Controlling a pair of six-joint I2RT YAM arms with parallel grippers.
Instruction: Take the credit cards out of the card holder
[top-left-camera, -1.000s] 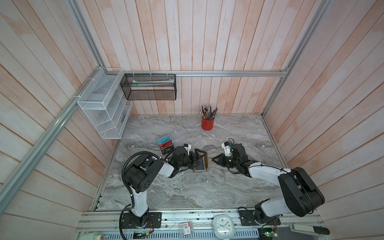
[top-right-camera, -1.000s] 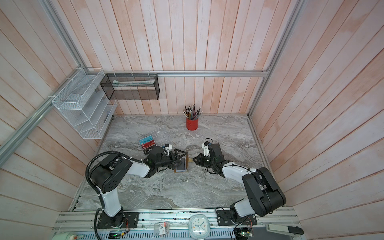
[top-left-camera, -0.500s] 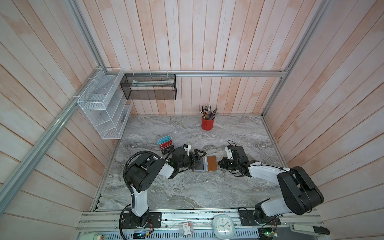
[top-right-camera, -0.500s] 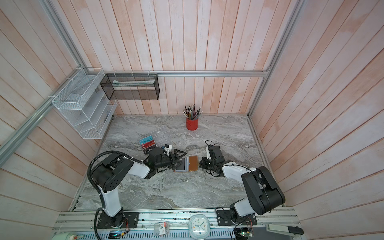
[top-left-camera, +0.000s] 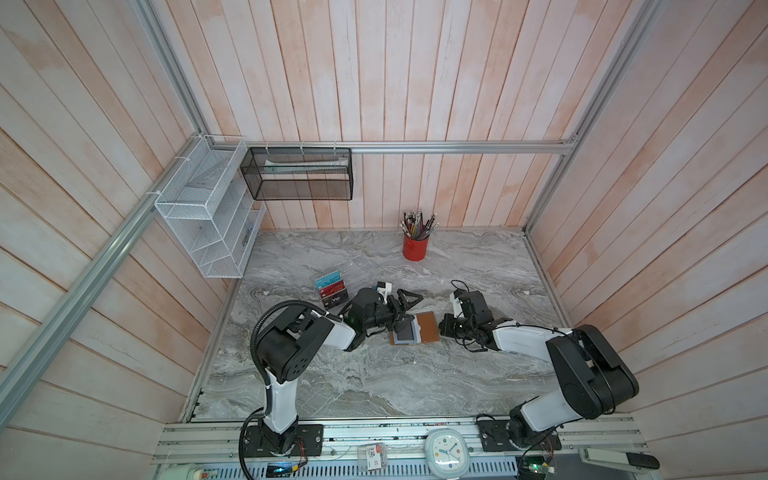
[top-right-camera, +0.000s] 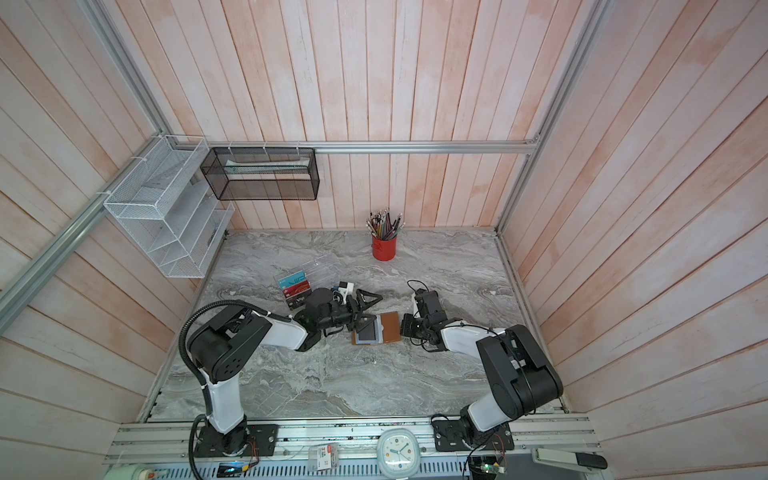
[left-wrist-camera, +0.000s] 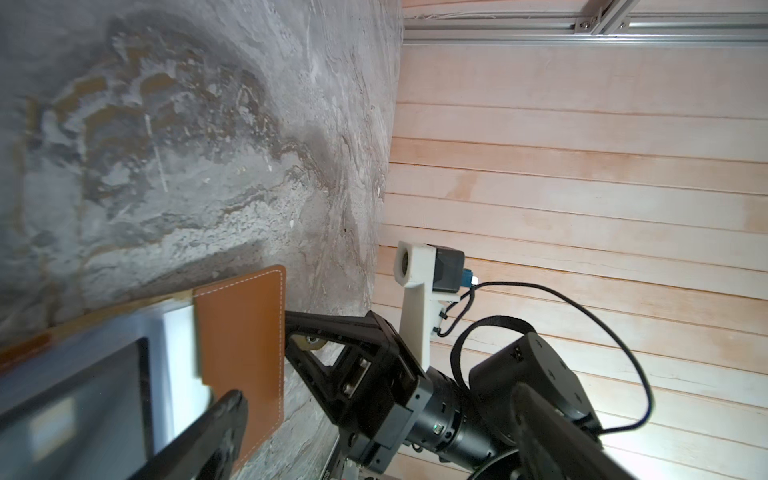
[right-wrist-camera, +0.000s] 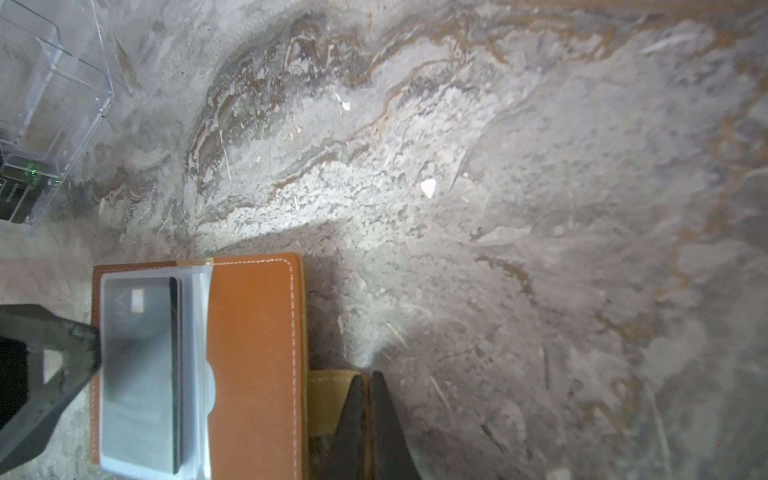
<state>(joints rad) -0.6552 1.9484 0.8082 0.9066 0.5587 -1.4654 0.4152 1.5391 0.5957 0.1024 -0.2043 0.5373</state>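
- I see the wallet (top-left-camera: 417, 328) has fallen open flat, long axis arm to arm.
- My right gripper (right-wrist-camera: 365, 384) pinches its strap (right-wrist-camera: 328, 388); left gripper (top-left-camera: 409, 309) spread wide.
- A nearby card (top-left-camera: 336, 297) probably reads "Vip".

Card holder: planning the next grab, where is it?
The card holder lies open on the table in both top views, between the left gripper and the right gripper pinching its strap.
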